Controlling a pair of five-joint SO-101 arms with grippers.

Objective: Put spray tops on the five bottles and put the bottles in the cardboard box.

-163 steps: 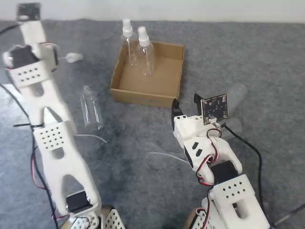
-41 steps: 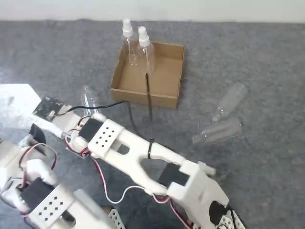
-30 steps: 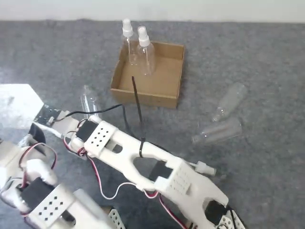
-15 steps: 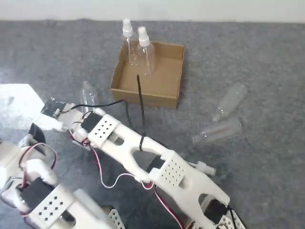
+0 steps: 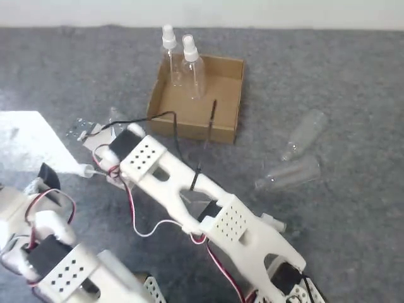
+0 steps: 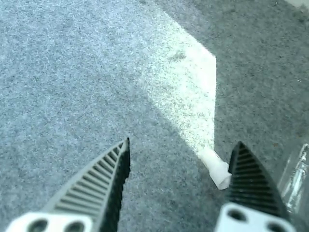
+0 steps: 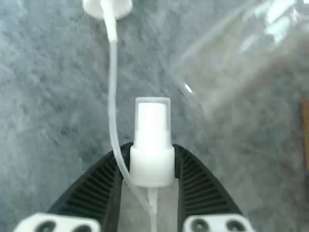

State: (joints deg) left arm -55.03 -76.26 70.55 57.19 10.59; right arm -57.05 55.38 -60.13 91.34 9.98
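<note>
Tally: counting five bottles, namely a capped pair (image 5: 193, 72) standing in the cardboard box (image 5: 183, 128), an uncapped pair (image 5: 290, 173) lying on the desk (image 5: 353, 82) right of it, and a fifth bottle (image 7: 251, 43) lying beside the right claw (image 7: 150, 147). Counting three loose spray tops: first top (image 7: 152, 164) being pinched in that claw, second top (image 7: 107, 7) lying just beyond, third top (image 5: 271, 222) near that arm's base. Holding the left claw (image 6: 183, 142) spread over grey carpet (image 6: 72, 72) beside a sunlit patch (image 6: 193, 82).
</note>
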